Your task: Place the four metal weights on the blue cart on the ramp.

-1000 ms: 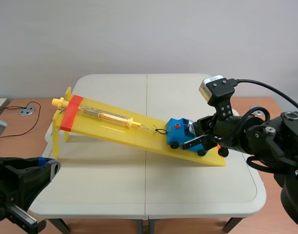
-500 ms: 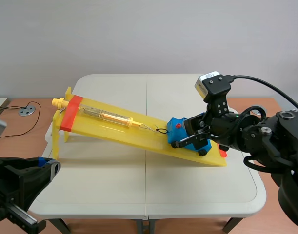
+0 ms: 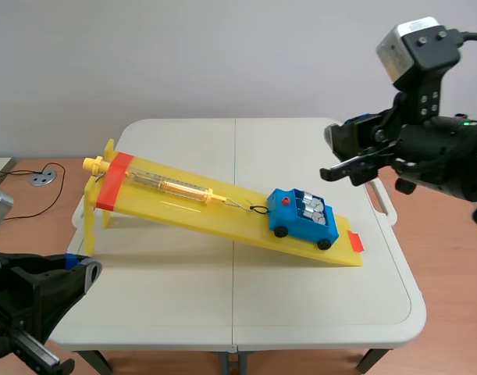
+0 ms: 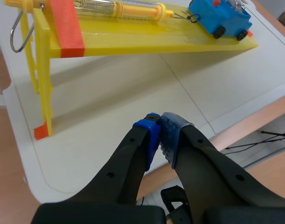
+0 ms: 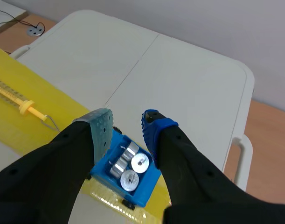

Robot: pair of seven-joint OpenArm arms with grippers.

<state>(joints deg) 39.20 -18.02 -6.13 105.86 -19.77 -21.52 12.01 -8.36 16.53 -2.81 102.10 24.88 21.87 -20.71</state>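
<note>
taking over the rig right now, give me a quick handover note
Left gripper: shut on nothing, low by the near left corner of the table.
Right gripper: open, empty, raised above the blue cart.
Cart: near the low end of the yellow ramp, hooked to the spring scale.
Done: the metal weights sit in the cart; I count four.
Left: seemingly nothing, just confirm the count.

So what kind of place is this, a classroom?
More likely a robotics lab staging a school physics demo: a yellow ramp with a spring scale, a blue cart carrying metal weights, and black robot arms at a plain white table by a bare wall.
</note>
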